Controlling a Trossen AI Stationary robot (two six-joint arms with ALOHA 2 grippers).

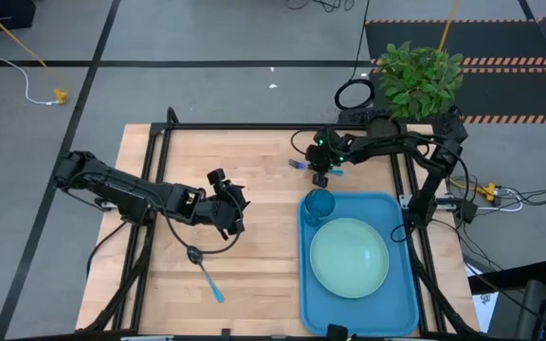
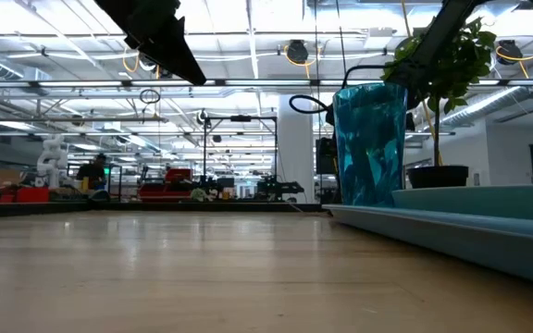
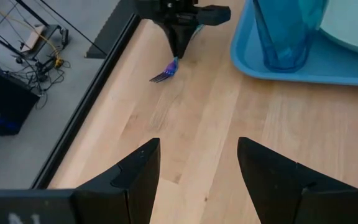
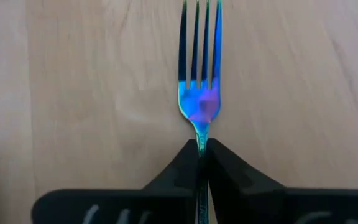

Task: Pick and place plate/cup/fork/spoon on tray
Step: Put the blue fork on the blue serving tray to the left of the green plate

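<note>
The fork (image 4: 199, 93) lies at the far middle of the table, its tines (image 1: 297, 165) pointing toward the table's left. My right gripper (image 1: 320, 172) is shut on it. My left gripper (image 3: 197, 168) is open and empty above the table's middle, between the spoon (image 1: 203, 268) and the tray (image 1: 401, 303). The spoon lies flat on the wood, near of the left gripper. The plate (image 1: 349, 257) rests in the tray. The cup (image 1: 318, 205) stands upright in the tray's far left corner; it also shows in the low view (image 2: 370, 143). My right gripper pinches the fork's thin neck (image 4: 201, 144), just behind the tines, between its two fingertips. The fingers come from above and lie across the fork. The tines (image 3: 162, 76) stick out past the fingers, low over the wood; whether they touch it I cannot tell.
A potted plant (image 1: 419, 78) stands at the far right corner, behind the right arm. The black table frame (image 1: 150, 161) runs along the table's edges. Bare wood lies between the left gripper and the tray's left rim (image 1: 302, 265).
</note>
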